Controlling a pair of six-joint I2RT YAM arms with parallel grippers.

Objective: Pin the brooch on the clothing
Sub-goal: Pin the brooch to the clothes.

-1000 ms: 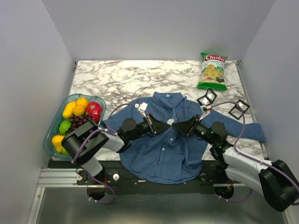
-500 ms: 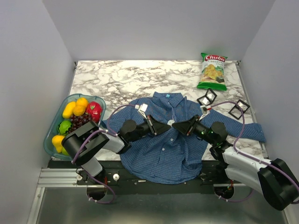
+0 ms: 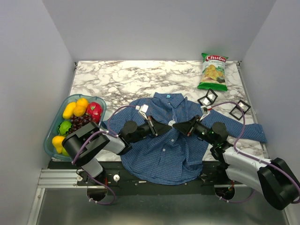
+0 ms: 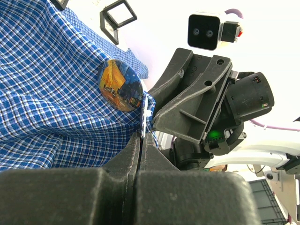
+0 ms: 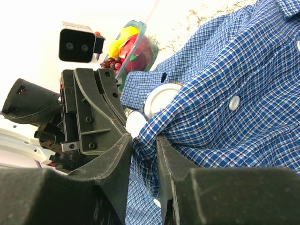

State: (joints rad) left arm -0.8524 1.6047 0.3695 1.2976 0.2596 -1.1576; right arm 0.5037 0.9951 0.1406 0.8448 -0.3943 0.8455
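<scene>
A blue checked shirt (image 3: 164,157) lies flat on a marble tabletop (image 3: 131,75), front side up. Its long axis runs near to far: the hem hangs over the middle of the near edge and the collar points towards the far edge. One sleeve stretches out towards the right edge.

Two black robot arms reach in from the near edge and meet tip to tip over the chest of the shirt. The left gripper (image 3: 168,126) points right, its jaws pressed fully together. In the left wrist view they pinch a thin pale pin at the lower rim of the brooch (image 4: 119,85). The brooch is a round badge painted in orange, yellow and dark blue. It sits against the shirt cloth at the chest, its picture side tilted towards the left arm.

The right gripper (image 3: 176,124) points left. Its jaws are closed to a narrow gap with a raised fold of the shirt caught between them.

A clear bowl (image 3: 49,136) of toy fruit sits at the left edge. Beyond the shirt, towards the right edge, lie two small black square frames (image 3: 207,97). A green bag of crisps (image 3: 213,70) rests by the far right corner
</scene>
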